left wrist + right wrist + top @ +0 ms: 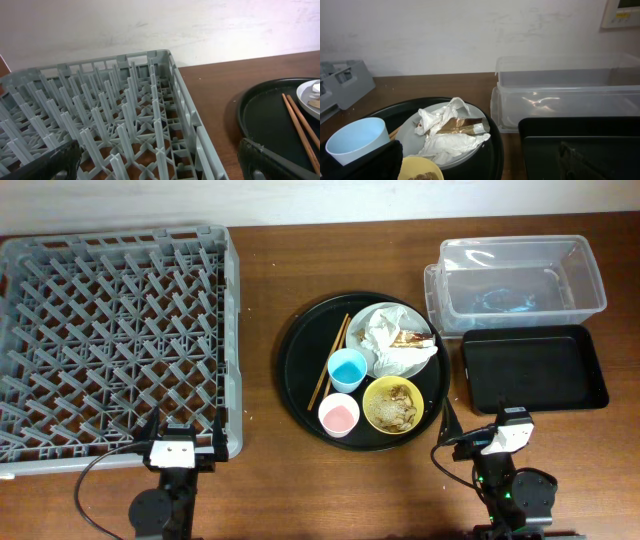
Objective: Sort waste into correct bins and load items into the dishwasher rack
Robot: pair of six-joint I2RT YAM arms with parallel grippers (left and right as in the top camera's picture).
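Observation:
The grey dishwasher rack (115,330) fills the left of the table. On the round black serving tray (300,355) lie the grey-green plate (372,365) with the crumpled white napkin (395,340), the yellow bowl (393,405) holding brown leftovers, the light-blue cup (348,368), the pink cup (339,416) and the chopsticks (329,360). The clear tub (520,280) and black rectangular tray (533,368) sit at the right. My left gripper (182,442) is open and empty by the rack's front right corner. My right gripper (485,435) is open and empty, between the serving tray and the black tray.
In the right wrist view the napkin (452,130) lies ahead, the light-blue cup (357,140) at the left and the clear tub (570,95) at the right. In the left wrist view the rack (115,125) is ahead, the chopsticks (300,125) at the right.

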